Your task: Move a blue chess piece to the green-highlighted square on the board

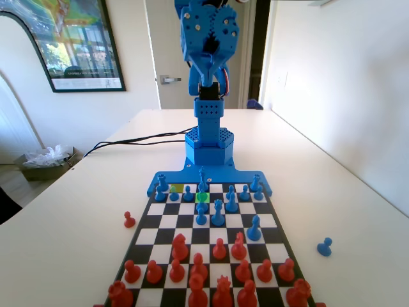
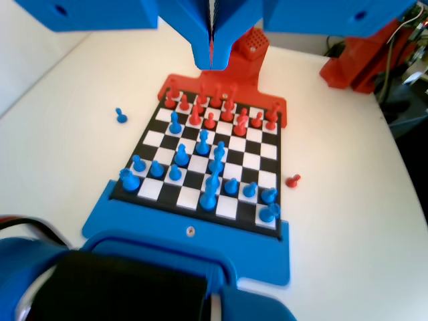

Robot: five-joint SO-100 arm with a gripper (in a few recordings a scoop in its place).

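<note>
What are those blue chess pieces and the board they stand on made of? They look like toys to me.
The blue chess pieces look like solid-coloured plastic, matte with a slight sheen, possibly 3D-printed; they are too small to be sure. The board has flat black and white squares with soft glare, so probably smooth plastic or printed card. Its blue edge, held by a screw, looks like the same matte plastic as the gripper, whose jaws are closed.

A white table point(image 1: 77, 217) carries the board point(image 1: 211, 246), set lengthwise upon it. Off the board, a red pawn point(image 1: 129, 220) is stood on the tabletop at the fixed view's left, a blue pawn point(image 1: 324, 246) at its right, and black cables point(image 1: 134, 139) are trailed across the far part
</note>
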